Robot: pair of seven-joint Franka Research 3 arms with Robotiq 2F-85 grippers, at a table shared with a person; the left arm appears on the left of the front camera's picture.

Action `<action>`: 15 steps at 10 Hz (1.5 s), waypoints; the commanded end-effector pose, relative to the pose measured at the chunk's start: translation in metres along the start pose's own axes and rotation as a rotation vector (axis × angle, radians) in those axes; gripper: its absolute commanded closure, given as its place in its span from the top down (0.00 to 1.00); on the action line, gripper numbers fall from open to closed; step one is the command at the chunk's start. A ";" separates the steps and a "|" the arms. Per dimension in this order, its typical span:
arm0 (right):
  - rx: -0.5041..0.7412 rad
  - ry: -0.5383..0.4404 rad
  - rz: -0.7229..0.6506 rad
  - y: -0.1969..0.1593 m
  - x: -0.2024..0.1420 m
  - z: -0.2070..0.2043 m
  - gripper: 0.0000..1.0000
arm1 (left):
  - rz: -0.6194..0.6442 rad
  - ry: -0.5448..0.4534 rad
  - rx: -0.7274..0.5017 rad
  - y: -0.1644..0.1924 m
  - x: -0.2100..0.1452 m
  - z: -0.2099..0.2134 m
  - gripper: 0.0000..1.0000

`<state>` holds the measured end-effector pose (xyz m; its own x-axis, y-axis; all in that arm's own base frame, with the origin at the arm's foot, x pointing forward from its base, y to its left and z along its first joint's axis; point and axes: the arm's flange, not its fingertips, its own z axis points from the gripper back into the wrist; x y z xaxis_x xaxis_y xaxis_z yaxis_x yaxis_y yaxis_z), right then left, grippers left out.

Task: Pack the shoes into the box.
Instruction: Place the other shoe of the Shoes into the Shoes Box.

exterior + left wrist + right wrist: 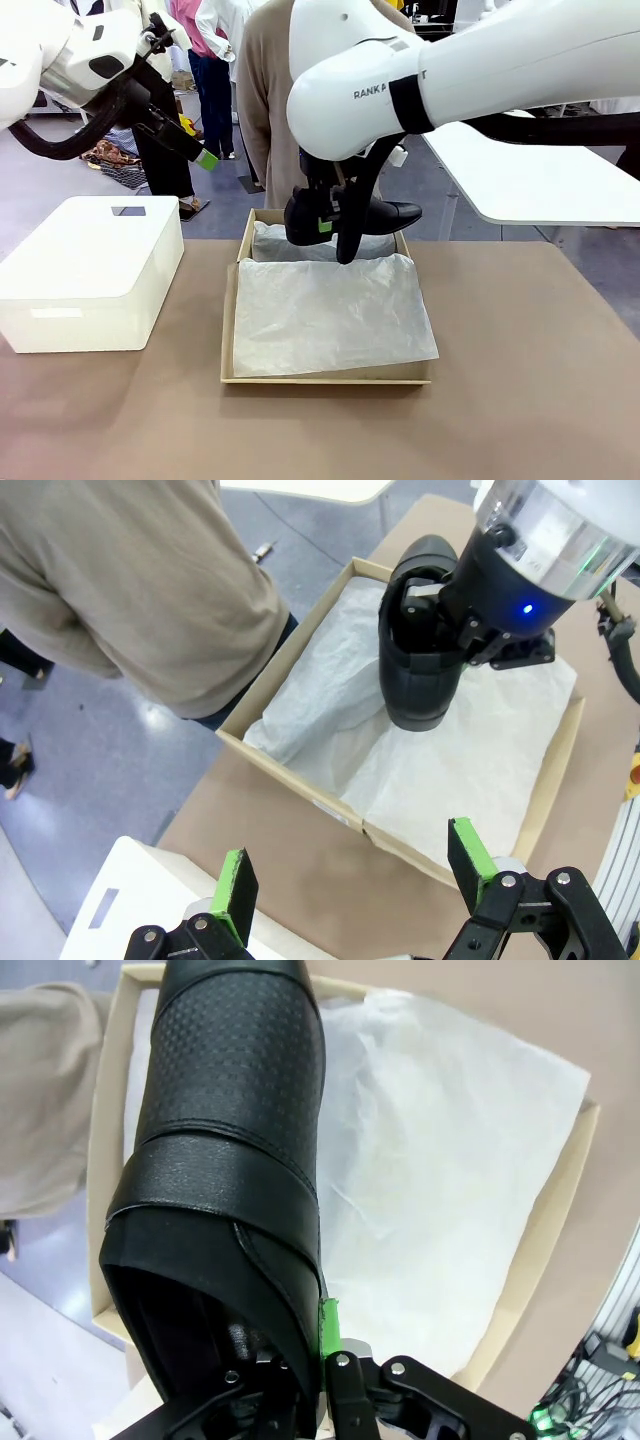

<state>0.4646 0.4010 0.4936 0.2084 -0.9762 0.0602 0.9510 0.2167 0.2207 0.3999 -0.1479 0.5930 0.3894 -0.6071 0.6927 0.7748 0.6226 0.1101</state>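
Observation:
One black leather shoe (388,214) hangs over the far end of the tan box (229,330), toe pointing right in the front view. My right gripper (326,226) is shut on the shoe's (230,1130) heel-side wall, a green pad (326,1326) pressed against the outside. White tissue paper (330,310) lines the box and covers its floor. My left gripper (352,875) is open and holds nothing, raised high at the left above the white bin. From there the shoe (420,670) shows over the box (300,770) near its far wall.
A white plastic bin (90,270) stands on the table left of the box. A person in a tan sweater (265,100) stands just beyond the box's far edge. Another white table (540,170) lies at the back right. Brown tabletop stretches right of the box.

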 end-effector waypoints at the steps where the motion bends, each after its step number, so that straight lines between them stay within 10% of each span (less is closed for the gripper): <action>1: 0.023 -0.033 -0.082 0.012 -0.017 0.001 0.00 | -0.008 -0.015 -0.017 0.002 -0.002 0.000 1.00; 15: 0.019 0.029 -0.206 0.028 -0.052 -0.058 0.00 | -0.008 -0.015 -0.017 0.002 -0.002 0.000 1.00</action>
<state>0.4913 0.4503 0.4366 0.0572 -0.9982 -0.0149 0.9770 0.0530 0.2065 0.3998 -0.1480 0.5930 0.3893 -0.6071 0.6927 0.7748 0.6225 0.1102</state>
